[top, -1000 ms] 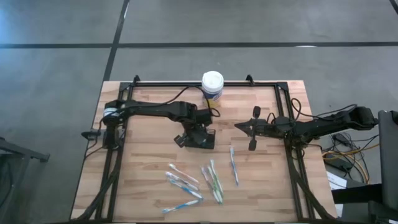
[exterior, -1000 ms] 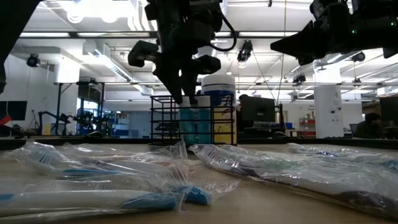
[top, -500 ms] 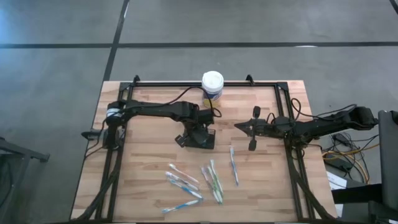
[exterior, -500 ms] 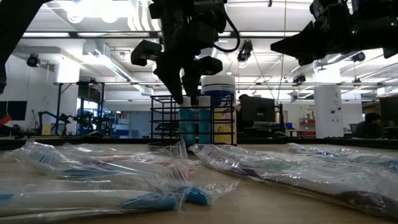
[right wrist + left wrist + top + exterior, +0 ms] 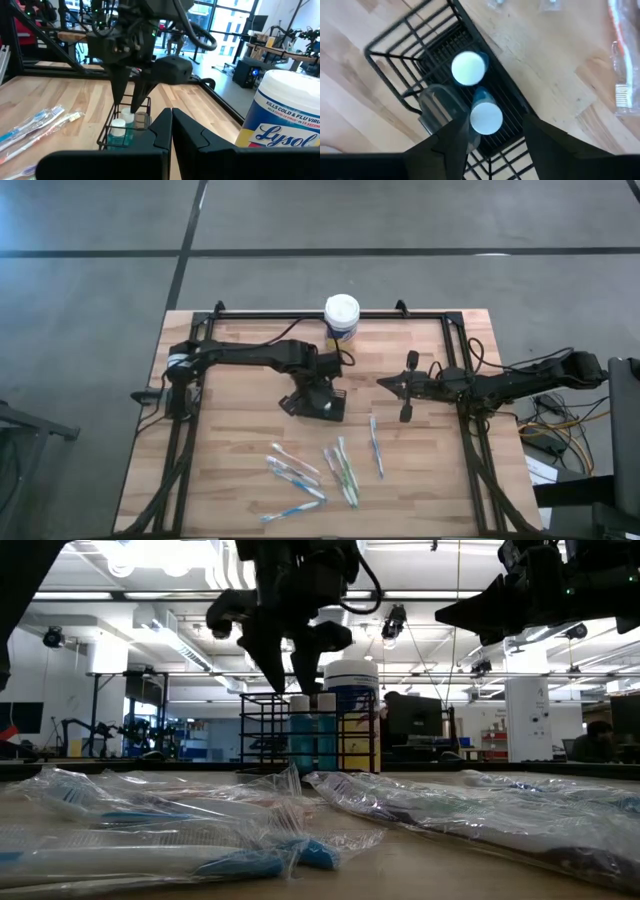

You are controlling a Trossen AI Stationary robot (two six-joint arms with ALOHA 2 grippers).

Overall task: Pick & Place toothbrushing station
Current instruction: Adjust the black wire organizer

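Black wire toothbrushing station (image 5: 322,404) stood mid-surface, holding two white-capped tubes (image 5: 477,95). Left gripper (image 5: 305,692) hovered above them, fingers spread. Right gripper (image 5: 384,383) waited nearby, pressed together.

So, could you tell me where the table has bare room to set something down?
Bare wood lies along the table edge left of the wrapped toothbrushes, and right of them below the right gripper. It is crowded around the black caddy under the left gripper.
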